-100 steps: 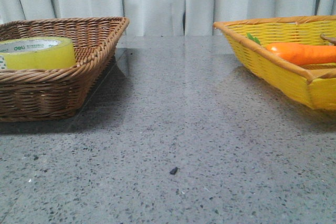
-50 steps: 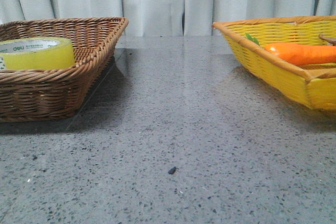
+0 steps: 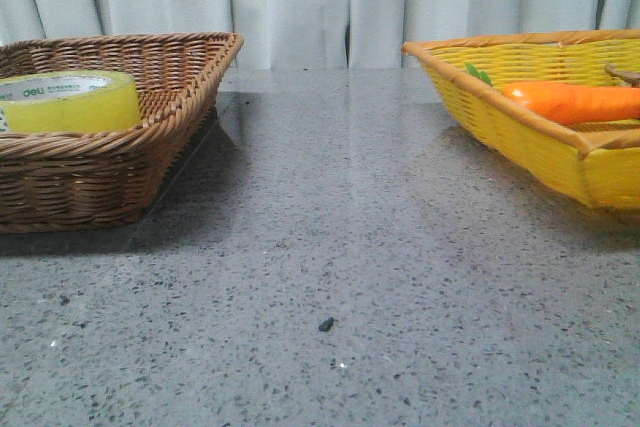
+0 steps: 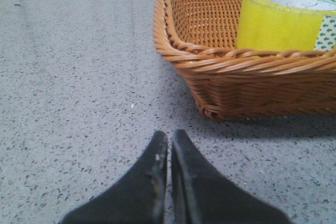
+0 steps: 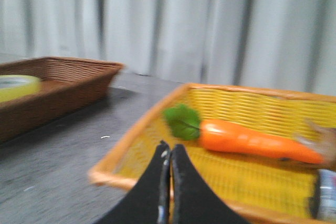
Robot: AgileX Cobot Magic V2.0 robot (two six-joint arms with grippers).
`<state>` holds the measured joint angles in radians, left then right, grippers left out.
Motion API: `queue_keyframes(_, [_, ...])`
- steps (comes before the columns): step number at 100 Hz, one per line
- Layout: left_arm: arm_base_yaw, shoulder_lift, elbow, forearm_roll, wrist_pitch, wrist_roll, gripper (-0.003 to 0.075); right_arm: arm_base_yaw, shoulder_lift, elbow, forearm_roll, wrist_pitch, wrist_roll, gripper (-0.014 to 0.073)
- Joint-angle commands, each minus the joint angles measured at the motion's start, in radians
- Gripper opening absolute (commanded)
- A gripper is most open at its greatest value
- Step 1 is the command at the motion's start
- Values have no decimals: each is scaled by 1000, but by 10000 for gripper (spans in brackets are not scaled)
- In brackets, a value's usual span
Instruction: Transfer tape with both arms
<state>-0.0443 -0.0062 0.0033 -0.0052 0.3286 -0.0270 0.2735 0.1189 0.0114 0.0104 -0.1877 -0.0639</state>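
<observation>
The yellow tape roll (image 3: pixel 68 102) lies flat in the brown wicker basket (image 3: pixel 150 157) at the left of the front view. It also shows in the left wrist view (image 4: pixel 286 19) with its green-white end tab, and faintly in the right wrist view (image 5: pixel 18 86). My left gripper (image 4: pixel 169 139) is shut and empty, low over the table in front of the brown basket (image 4: pixel 220 72). My right gripper (image 5: pixel 170 150) is shut and empty in front of the yellow basket (image 5: pixel 136 129). Neither arm shows in the front view.
The yellow basket (image 3: pixel 520 127) at the right holds an orange carrot (image 3: pixel 570 102) with a green leaf, also in the right wrist view (image 5: pixel 252 139). A small dark speck (image 3: pixel 326 325) lies on the grey speckled table. A pale curtain hangs behind.
The front view has shifted very slightly; the baskets and the tape keep their places. No arm enters the front view.
</observation>
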Motion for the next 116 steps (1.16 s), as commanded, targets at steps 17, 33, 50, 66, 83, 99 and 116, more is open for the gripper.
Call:
queue_keyframes(17, [3, -29, 10, -9, -55, -11, -21, -233, -60, 20, -10, 75, 38, -56])
queue_keyframes(33, [3, -29, 10, -9, -55, -11, -21, -316, -134, 20, -10, 270, 38, -56])
queue_keyframes(50, [3, -29, 10, -9, -55, -11, -21, -331, -150, 20, -10, 422, 38, -56])
queue_keyframes(66, [3, -29, 10, -9, -55, -11, -21, -331, -150, 20, -10, 503, 38, -56])
queue_keyframes(83, [3, -29, 10, -9, -55, -11, -21, -331, -150, 20, -10, 503, 38, -56])
queue_keyframes(99, [3, -29, 10, -9, -55, -11, -21, -331, -150, 20, -10, 503, 38, -56])
queue_keyframes(116, [3, -29, 10, -9, -55, -11, -21, -331, -150, 20, -10, 503, 38, -56])
